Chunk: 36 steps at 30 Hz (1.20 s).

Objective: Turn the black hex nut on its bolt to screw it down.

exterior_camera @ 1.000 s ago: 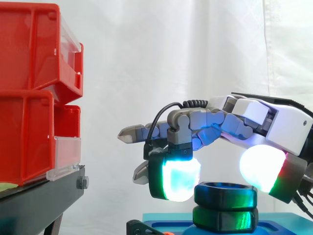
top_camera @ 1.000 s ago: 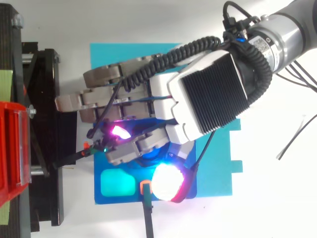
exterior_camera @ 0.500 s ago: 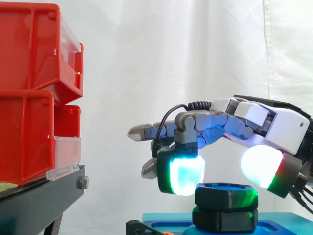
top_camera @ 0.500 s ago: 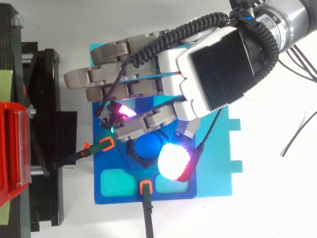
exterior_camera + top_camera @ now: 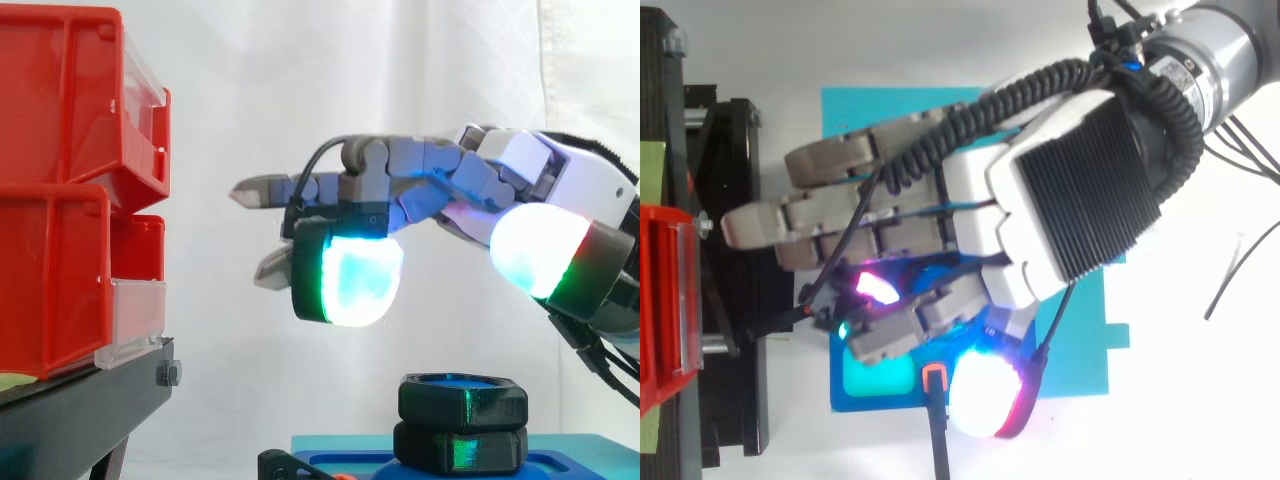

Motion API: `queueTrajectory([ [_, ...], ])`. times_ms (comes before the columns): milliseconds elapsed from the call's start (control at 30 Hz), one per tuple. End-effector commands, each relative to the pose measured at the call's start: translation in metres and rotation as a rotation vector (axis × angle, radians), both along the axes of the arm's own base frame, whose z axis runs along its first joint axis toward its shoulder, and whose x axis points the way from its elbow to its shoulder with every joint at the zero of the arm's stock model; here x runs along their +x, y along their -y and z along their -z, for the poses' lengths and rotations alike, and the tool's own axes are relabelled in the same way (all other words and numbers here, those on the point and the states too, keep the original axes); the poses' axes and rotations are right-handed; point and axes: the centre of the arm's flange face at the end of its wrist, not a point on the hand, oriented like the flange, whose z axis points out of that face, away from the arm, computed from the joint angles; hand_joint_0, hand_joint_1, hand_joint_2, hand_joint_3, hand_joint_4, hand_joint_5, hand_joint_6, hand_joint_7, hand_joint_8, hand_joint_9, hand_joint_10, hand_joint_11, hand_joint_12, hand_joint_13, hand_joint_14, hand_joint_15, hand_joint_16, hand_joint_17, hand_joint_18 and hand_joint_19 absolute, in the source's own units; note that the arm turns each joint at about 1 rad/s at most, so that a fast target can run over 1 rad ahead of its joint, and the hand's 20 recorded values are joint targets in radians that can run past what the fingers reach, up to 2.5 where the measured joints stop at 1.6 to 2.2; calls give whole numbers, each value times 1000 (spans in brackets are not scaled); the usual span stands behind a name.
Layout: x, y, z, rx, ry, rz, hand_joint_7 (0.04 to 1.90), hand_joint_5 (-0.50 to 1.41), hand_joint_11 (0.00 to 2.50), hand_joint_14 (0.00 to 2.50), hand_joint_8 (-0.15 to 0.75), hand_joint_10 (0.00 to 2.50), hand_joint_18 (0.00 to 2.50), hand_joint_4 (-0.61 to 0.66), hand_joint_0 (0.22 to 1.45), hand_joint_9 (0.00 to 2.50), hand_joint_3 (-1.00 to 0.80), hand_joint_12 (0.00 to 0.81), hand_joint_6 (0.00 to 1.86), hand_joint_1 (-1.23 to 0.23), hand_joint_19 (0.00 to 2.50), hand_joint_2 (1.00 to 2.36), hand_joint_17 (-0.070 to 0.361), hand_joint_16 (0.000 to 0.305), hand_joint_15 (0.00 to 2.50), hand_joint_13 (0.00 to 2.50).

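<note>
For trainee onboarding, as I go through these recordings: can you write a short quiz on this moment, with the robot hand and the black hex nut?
1. True or false: the robot hand is gripping the black hex nut.
2. What stands at the left of the side view? A) red plastic bins on a black stand; B) a green crate; C) a steel vice.
3. Fill in: below the nut lies a ___ base plate.

Key: 1 false, the hand hangs above the nut, apart from it and holding nothing. 2 A. 3 blue.
</note>
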Motion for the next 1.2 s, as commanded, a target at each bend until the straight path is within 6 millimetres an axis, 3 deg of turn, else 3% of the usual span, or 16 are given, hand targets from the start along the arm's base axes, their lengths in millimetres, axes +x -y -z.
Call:
queueTrajectory([
  [0, 3, -12, -1, 2, 3, 1, 1507, -32, 0, 0, 202, 1, 578, 181, 458, 812, -500, 350, 502, -46, 566, 1000, 119, 53, 0, 506],
  [400, 2, -40, 15, 13, -66, 14, 1289, -61, 0, 0, 212, 1, 583, 219, 436, 794, -500, 361, 504, -162, 558, 1000, 124, 55, 0, 502],
  [1167, -4, -37, 26, 11, -88, 23, 1266, -67, 10, 0, 192, 0, 573, 226, 456, 782, -500, 349, 504, -296, 555, 1000, 118, 53, 0, 495],
])
